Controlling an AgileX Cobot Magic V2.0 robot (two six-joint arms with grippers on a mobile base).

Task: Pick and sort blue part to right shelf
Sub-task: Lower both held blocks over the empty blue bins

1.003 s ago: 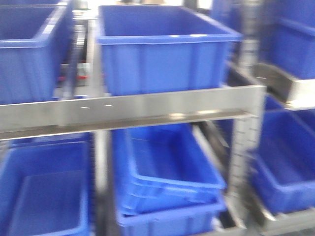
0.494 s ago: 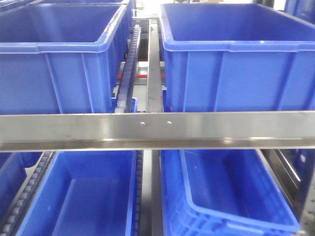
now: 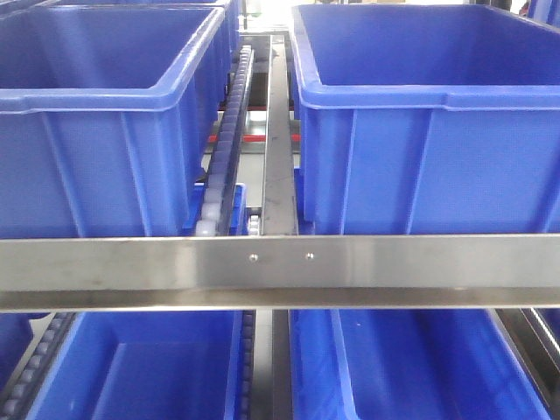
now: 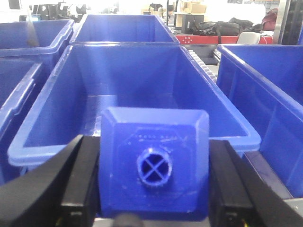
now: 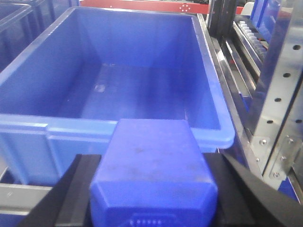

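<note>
In the left wrist view my left gripper (image 4: 154, 182) is shut on the blue part (image 4: 154, 142), seen end-on: a square face with sloped shoulders and a round cross-ribbed cap towards the camera. It is held just before the rim of an open blue bin (image 4: 137, 94). In the right wrist view my right gripper (image 5: 154, 191) is shut on a second blue block (image 5: 154, 161); its cap end is cut off by the frame. It hangs before another open blue bin (image 5: 118, 71). The shelf's steel front bar (image 3: 280, 271) fills the front view; neither gripper shows there.
Two large blue bins (image 3: 105, 114) (image 3: 429, 114) sit on the upper tier, split by a white roller track (image 3: 223, 157) and a steel rail. More blue bins (image 3: 149, 367) lie on the tier below. A perforated steel upright (image 5: 279, 94) stands right of the right gripper.
The front view swung from a blurred side look at the rack to square-on. The front bar now sits lower in the frame and the bins look larger and nearer.
</note>
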